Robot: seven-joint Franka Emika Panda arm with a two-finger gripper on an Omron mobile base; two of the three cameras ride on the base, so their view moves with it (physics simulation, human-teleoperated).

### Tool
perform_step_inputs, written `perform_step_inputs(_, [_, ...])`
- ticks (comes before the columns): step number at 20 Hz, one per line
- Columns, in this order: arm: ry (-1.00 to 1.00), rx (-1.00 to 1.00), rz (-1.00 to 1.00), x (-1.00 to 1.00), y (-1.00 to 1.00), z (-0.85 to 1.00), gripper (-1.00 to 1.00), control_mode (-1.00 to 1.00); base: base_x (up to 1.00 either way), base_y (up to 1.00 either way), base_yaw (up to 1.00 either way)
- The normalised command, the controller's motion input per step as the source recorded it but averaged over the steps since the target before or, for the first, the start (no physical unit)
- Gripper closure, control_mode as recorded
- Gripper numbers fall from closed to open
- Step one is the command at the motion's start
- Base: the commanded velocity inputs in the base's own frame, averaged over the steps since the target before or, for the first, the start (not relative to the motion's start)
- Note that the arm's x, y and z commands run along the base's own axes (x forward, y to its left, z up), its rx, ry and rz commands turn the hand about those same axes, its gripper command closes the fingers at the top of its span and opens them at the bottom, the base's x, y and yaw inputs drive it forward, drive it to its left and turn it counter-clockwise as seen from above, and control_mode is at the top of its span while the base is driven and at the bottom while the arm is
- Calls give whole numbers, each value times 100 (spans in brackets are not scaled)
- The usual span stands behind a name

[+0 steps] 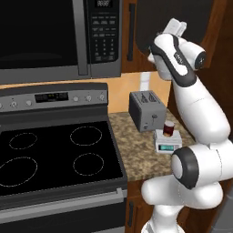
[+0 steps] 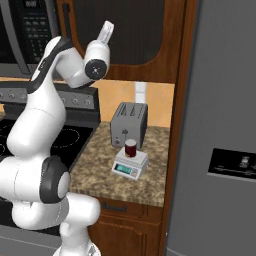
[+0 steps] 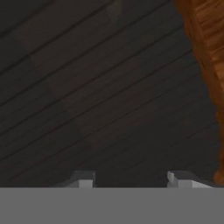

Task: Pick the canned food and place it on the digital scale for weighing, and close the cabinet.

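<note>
- Canned food [image 2: 130, 148] stands on the digital scale [image 2: 131, 164], centre of frame, on the bench [image 2: 95, 165]: placement done.
- Claw [image 3: 131, 179] open, empty, facing the cabinet [image 3: 105, 87].
- Remaining: confirm cabinet closure; door state unclear.

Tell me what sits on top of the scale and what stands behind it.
On the scale stands the small red can, upright. Right behind it on the counter is the grey toaster. The can covers part of the scale's top.
</note>
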Motion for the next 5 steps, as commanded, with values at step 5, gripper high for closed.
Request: perform_step_inputs(5, [24,0,-4,-28,1,-39,-100,-100,0,0,0])
